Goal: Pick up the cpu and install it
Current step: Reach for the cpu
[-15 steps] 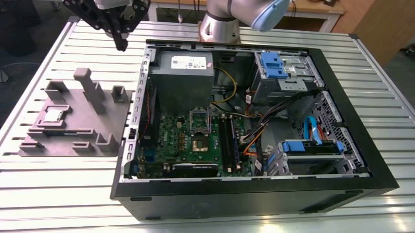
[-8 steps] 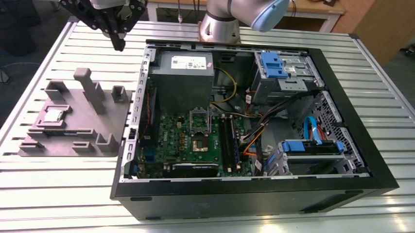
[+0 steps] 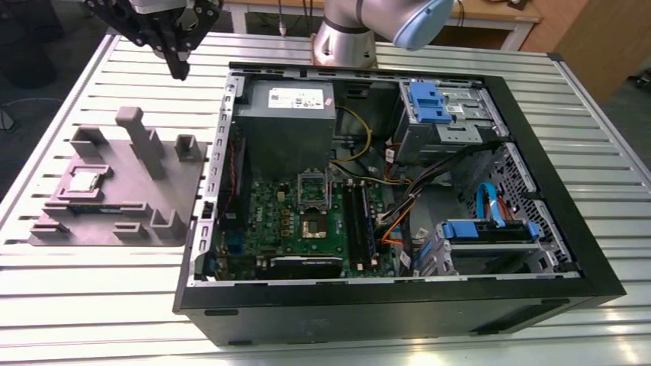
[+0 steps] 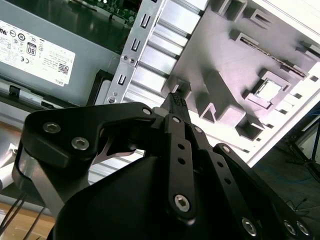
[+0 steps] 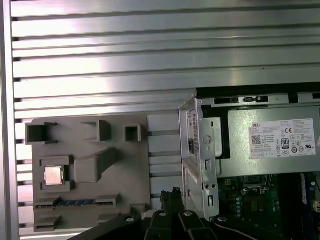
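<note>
The cpu [image 3: 84,181] is a small silver square lying flat in a recess of the grey holder block [image 3: 122,202], on the table at the exterior view's left, beside the open computer case. Both wrist views show the cpu [image 5: 54,175] [image 4: 270,90] bare and untouched. My gripper [image 3: 181,70] hangs high above the table near the case's far corner, well away from the cpu. Its black fingers [image 4: 175,102] are shut with nothing between them. Inside the case, the metal-framed socket [image 3: 312,226] sits on the green motherboard [image 3: 267,217].
The silver case wall [image 3: 209,191] stands between the holder block and the motherboard. A grey power supply [image 3: 287,114] with a white label fills the case's far end. Cables and blue drive brackets [image 3: 489,229] crowd its right side. Upright posts [image 3: 137,137] rise from the holder block.
</note>
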### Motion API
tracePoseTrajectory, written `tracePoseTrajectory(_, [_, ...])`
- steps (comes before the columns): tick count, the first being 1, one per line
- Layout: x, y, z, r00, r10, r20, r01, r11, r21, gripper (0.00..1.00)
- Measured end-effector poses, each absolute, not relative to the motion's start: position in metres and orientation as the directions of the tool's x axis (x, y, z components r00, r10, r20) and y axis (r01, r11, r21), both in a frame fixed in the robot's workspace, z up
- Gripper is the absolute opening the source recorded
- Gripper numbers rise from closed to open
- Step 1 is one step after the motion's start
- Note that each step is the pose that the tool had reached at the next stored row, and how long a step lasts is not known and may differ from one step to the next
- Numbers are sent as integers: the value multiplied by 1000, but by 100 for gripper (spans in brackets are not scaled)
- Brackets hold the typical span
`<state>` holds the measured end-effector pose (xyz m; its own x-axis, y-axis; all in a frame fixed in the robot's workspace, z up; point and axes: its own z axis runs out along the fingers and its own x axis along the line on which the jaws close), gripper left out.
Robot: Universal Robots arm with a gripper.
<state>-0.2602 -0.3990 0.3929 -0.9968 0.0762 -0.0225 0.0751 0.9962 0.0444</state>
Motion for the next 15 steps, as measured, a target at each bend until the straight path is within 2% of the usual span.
tracePoseTrajectory(15, [-291,-399,393,-997,76,10,77,996,42,10])
